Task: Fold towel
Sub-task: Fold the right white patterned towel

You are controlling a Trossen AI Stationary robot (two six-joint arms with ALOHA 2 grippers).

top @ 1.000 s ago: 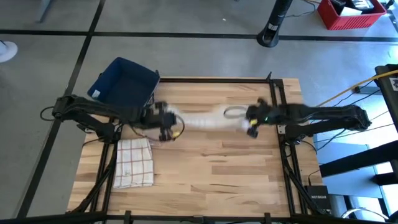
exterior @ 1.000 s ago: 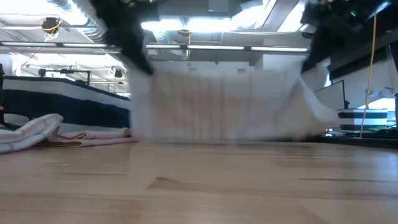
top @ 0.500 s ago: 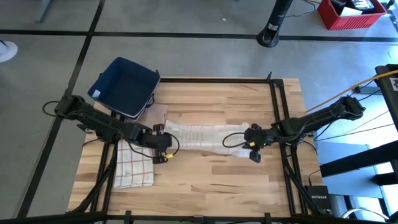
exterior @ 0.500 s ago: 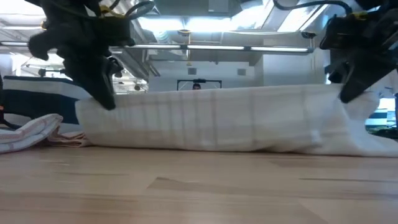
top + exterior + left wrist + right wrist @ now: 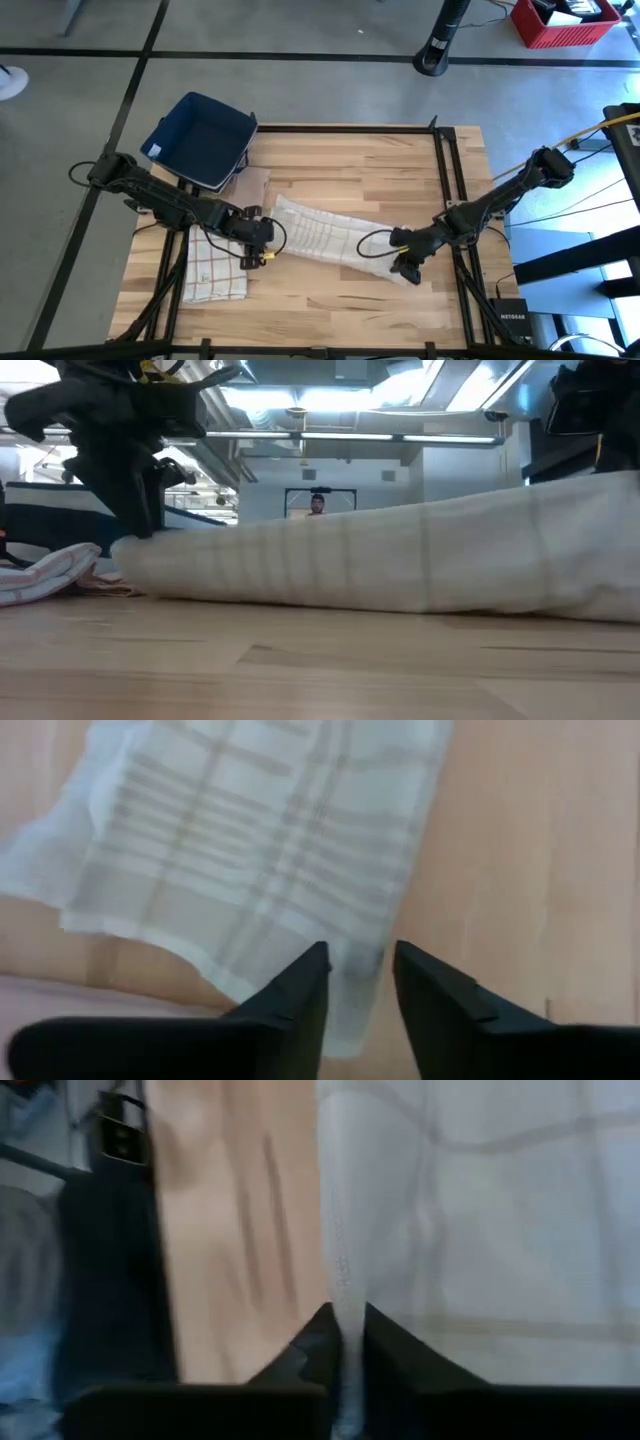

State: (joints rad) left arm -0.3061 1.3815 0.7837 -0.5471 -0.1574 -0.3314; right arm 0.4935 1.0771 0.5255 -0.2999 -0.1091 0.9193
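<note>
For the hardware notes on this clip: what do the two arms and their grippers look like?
Both arms are slim, black and jointed. The left gripper has yellow marks and a looping black cable; the right gripper has a cable loop too. The fingers are dark, flat and tapered.

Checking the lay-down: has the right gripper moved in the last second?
Yes. The right gripper moved from mid-table toward the wooden table's near edge, away from the dark blue bin.

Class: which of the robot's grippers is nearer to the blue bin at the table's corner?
Left. The left gripper sits just in front of the blue bin; the right gripper is across the table, at the towel's far end.
</note>
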